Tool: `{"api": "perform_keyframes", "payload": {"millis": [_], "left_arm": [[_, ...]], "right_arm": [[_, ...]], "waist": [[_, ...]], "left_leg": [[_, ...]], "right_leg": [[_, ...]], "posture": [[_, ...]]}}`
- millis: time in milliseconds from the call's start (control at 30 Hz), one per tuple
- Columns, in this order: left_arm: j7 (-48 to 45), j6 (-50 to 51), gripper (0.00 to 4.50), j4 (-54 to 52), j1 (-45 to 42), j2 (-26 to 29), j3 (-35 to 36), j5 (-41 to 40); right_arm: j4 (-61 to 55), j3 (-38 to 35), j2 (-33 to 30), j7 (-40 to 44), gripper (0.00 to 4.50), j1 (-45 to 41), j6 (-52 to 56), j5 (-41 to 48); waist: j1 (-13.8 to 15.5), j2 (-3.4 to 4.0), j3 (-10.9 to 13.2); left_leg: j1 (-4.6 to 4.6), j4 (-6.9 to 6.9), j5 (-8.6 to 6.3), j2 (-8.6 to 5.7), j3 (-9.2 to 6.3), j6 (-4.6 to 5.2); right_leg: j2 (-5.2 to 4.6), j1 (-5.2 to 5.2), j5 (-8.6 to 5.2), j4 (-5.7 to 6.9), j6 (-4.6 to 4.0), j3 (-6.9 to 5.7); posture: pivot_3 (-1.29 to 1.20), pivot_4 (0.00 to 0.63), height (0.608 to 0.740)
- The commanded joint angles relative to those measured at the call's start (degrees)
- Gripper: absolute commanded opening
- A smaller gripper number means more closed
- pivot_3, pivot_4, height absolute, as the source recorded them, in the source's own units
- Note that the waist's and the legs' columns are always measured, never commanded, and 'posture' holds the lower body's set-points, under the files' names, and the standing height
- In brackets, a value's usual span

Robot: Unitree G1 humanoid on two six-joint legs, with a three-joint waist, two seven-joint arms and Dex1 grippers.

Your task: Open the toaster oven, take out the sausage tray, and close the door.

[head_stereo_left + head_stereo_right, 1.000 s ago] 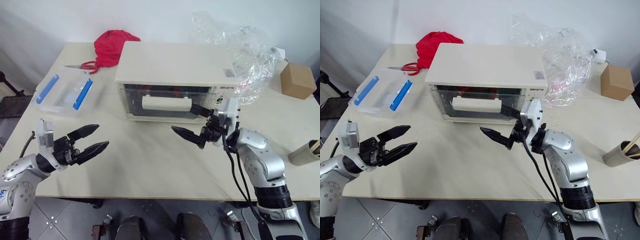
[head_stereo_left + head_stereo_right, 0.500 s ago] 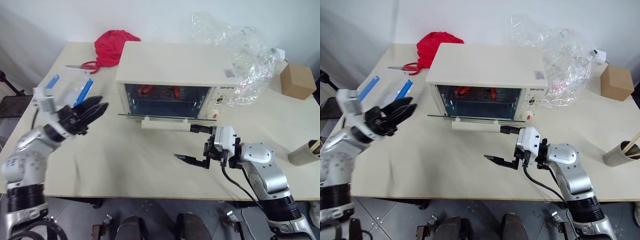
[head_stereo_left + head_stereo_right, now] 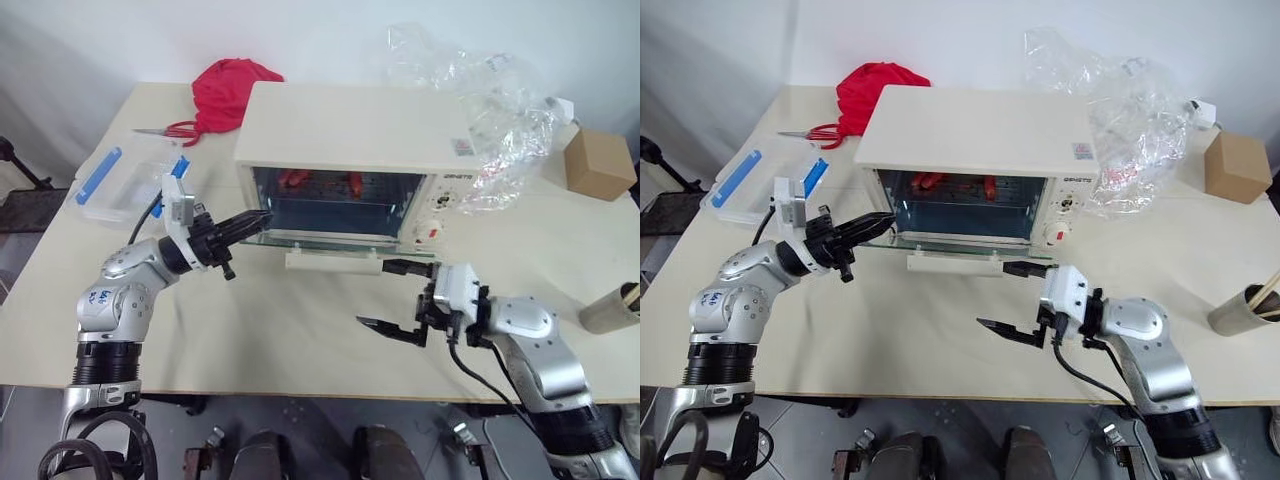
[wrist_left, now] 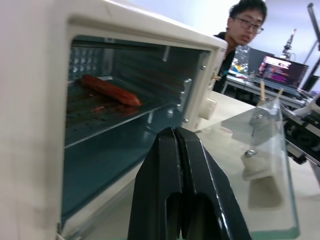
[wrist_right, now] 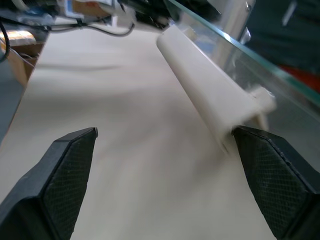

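At toaster oven [image 3: 355, 140]: door [image 3: 330, 238] partway down, left gripper [image 3: 262, 216] closed.

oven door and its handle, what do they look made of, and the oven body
The door looks like clear glass: you see the table through it, and its edge shows green. Its handle is a smooth cream bar, probably plastic or painted metal. The toaster oven body has a matte cream finish, likely painted sheet metal, though the look leaves that open.
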Motion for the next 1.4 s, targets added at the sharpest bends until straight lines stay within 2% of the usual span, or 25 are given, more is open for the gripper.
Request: {"api": "perform_keyframes", "payload": {"millis": [33, 167, 233, 333, 433, 533, 633, 767, 867, 900, 933, 1000, 1167, 1300, 1333, 1367, 1400], "left_arm": [[-1.43, -0.50, 0.01, -0.09, 0.77, 0.26, -0.71, 1.34], [-2.41, -2.82, 0.01, 1.62, 2.80, 0.46, -2.18, 4.67], [-2.14, -3.96, 0.01, 2.21, 3.77, 0.37, -3.18, 6.64], [-1.46, -6.18, 0.01, 2.04, 5.28, -0.10, -4.65, 9.57], [-1.80, -10.42, 0.01, 2.22, 7.30, -0.23, -6.48, 13.15], [-1.58, -14.04, 0.01, 2.53, 9.12, -1.14, -6.71, 14.62], [-1.98, -16.13, 0.01, 1.99, 10.27, -2.18, -5.53, 13.35], [-2.37, -19.60, 0.01, 1.61, 11.63, -2.88, -2.90, 11.62], [-2.27, -20.61, 0.01, 0.52, 13.42, -2.79, 0.49, 9.29], [-2.30, -19.42, 0.38, -0.33, 14.39, -2.39, 1.70, 7.96], [-1.76, -20.41, 0.47, -0.84, 15.50, -2.05, 3.03, 8.06], [-0.30, -20.57, 1.04, -2.97, 18.41, -1.43, 5.95, 7.49], [2.44, -20.13, 2.54, -6.20, 22.61, -0.49, 9.66, 7.28], [2.90, -20.10, 3.55, -6.57, 23.59, -0.34, 11.70, 6.08], [3.45, -19.86, 3.93, -6.65, 23.62, -0.58, 11.90, 5.98], [4.07, -19.65, 4.12, -6.81, 23.65, -0.83, 12.05, 6.00], [4.39, -19.55, 4.12, -7.00, 23.68, -1.04, 12.10, 5.95]], "right_arm": [[-3.93, -7.06, -2.74, -1.08, 4.50, 8.13, 0.29, 1.75], [-5.55, -18.82, -6.34, -0.75, 4.50, 23.28, 1.37, 2.54], [-6.16, -23.72, -6.96, -1.88, 4.50, 26.40, 2.36, 3.67], [-5.58, -27.39, -8.16, -2.72, 4.50, 25.78, 2.93, 4.31], [-4.81, -27.14, -9.86, -4.42, 4.50, 21.46, 2.33, 1.86], [-5.36, -22.77, -10.96, -8.21, 4.50, 12.43, 3.78, -1.00], [-9.29, -14.58, -9.69, -11.06, 4.50, 4.27, 7.62, -3.04], [-13.47, -1.73, -7.37, -20.73, 4.50, -5.39, 15.64, -16.14], [-11.93, 7.42, -1.64, -25.52, 4.50, -12.90, 12.88, -24.01], [-9.41, 10.48, 0.12, -28.76, 4.50, -15.51, 10.53, -29.24], [-5.85, 14.15, 1.16, -33.49, 4.50, -18.54, 6.25, -37.01], [1.61, 20.39, 5.04, -39.67, 4.50, -23.81, 5.85, -46.67], [11.00, 25.38, 10.04, -44.01, 4.50, -30.41, 2.76, -54.16], [18.10, 28.19, 12.23, -46.46, 4.50, -35.25, 1.54, -59.72], [20.10, 29.20, 12.84, -47.51, 4.50, -36.80, 2.32, -62.17], [22.05, 30.03, 13.44, -48.92, 4.50, -38.39, 3.31, -64.83], [23.81, 30.42, 13.95, -49.55, 4.50, -39.67, 2.96, -65.72]], "waist": [[0.24, 0.00, 0.00], [0.98, 0.01, 0.00], [0.95, 0.01, 0.00], [0.40, -0.01, 0.01], [-0.17, 0.00, 0.00], [-0.23, 0.00, 0.00], [-0.28, 0.03, -0.01], [-0.30, 0.03, -0.01], [-0.32, 0.01, -0.01], [-0.36, 0.01, -0.01], [-0.41, 0.01, -0.01], [-1.22, 0.01, -0.02], [-1.77, 0.01, -0.01], [-2.07, 0.01, -0.01], [-2.14, 0.01, -0.01], [-2.26, 0.01, -0.01], [-2.33, 0.01, -0.01]], "left_leg": [[0.00, 0.00, 0.00, -0.01, 0.01, 0.00], [0.05, 0.02, 0.00, -0.01, 0.05, 0.00], [0.07, 0.02, 0.01, 0.00, 0.12, 0.00], [0.20, 0.04, 0.05, 0.02, 0.26, 0.00], [0.26, 0.04, 0.09, 0.03, 0.25, -0.01], [0.25, 0.03, 0.10, 0.05, 0.29, -0.02], [0.26, 0.04, 0.12, 0.07, 0.29, -0.02], [0.23, 0.05, 0.13, 0.10, 0.27, -0.03], [0.12, 0.06, 0.13, 0.09, 0.27, -0.03], [0.11, 0.06, 0.13, 0.08, 0.28, -0.03], [0.09, 0.06, 0.13, 0.08, 0.28, -0.03], [0.09, 0.07, 0.13, 0.08, 0.28, -0.03], [0.05, 0.01, 0.13, 0.09, 0.09, -0.05], [0.01, 0.02, 0.12, 0.08, 0.18, -0.05], [0.02, 0.02, 0.12, 0.10, 0.16, -0.05], [0.03, 0.02, 0.12, 0.11, 0.15, -0.06], [0.03, 0.02, 0.13, 0.12, 0.15, -0.07]], "right_leg": [[0.00, 0.01, 0.00, -0.01, 0.00, 0.00], [0.03, 0.05, 0.00, -0.03, 0.00, 0.01], [0.03, 0.07, 0.00, -0.11, 0.00, 0.04], [0.03, 0.11, 0.00, -0.32, -0.01, 0.15], [0.02, 0.11, 0.01, -0.24, -0.02, 0.19], [0.01, 0.03, 0.00, -0.13, -0.03, 0.23], [-0.01, 0.00, -0.01, -0.04, -0.05, 0.23], [-0.04, -0.08, -0.02, 0.10, -0.09, 0.21], [-0.05, -0.11, -0.02, 0.15, -0.08, 0.17], [-0.06, -0.12, -0.02, 0.17, -0.08, 0.17], [-0.05, -0.14, -0.02, 0.18, -0.08, 0.14], [-0.08, -0.15, -0.02, 0.19, -0.08, 0.13], [-0.12, -0.15, -0.02, 0.35, -0.08, -0.05], [-0.17, -0.23, -0.02, 0.42, -0.08, -0.10], [-0.16, -0.23, -0.02, 0.44, -0.08, -0.13], [-0.16, -0.23, -0.02, 0.48, -0.09, -0.15], [-0.15, -0.23, -0.03, 0.50, -0.09, -0.15]], "posture": [[0.00, 0.150, 0.740], [0.00, 0.150, 0.740], [0.00, 0.150, 0.740], [0.00, 0.150, 0.740], [0.00, 0.150, 0.740], [0.00, 0.150, 0.740], [0.00, 0.150, 0.740], [0.00, 0.150, 0.740], [0.00, 0.150, 0.740], [0.00, 0.150, 0.740], [0.00, 0.150, 0.740], [0.00, 0.150, 0.740], [0.00, 0.150, 0.740], [0.00, 0.150, 0.740], [0.00, 0.150, 0.740], [0.00, 0.150, 0.740], [0.00, 0.150, 0.740]]}}
